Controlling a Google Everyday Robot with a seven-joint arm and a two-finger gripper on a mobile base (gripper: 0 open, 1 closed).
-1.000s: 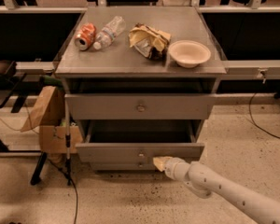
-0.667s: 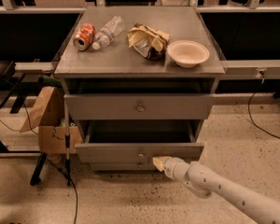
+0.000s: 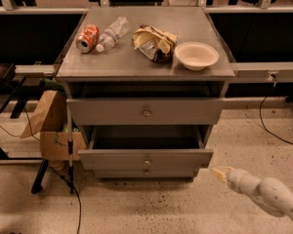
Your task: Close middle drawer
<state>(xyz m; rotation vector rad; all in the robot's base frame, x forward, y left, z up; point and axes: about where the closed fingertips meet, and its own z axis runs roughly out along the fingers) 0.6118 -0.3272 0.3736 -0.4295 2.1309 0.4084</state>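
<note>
your gripper (image 3: 219, 172) hangs low, just off the right end of the middle drawer (image 3: 117, 158), looks apart from it. can't tell if the claw's wide or narrow. that drawer sits pulled out, tray showing, right under the top drawer (image 3: 185, 112).

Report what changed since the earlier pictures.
The claw moved right in view, from in front of the middle drawer near its knob to beyond the drawer's right corner, apart from it. The drawer stays pulled out; soda can, plastic bottle, crumpled bag and bowl unmoved.
</note>
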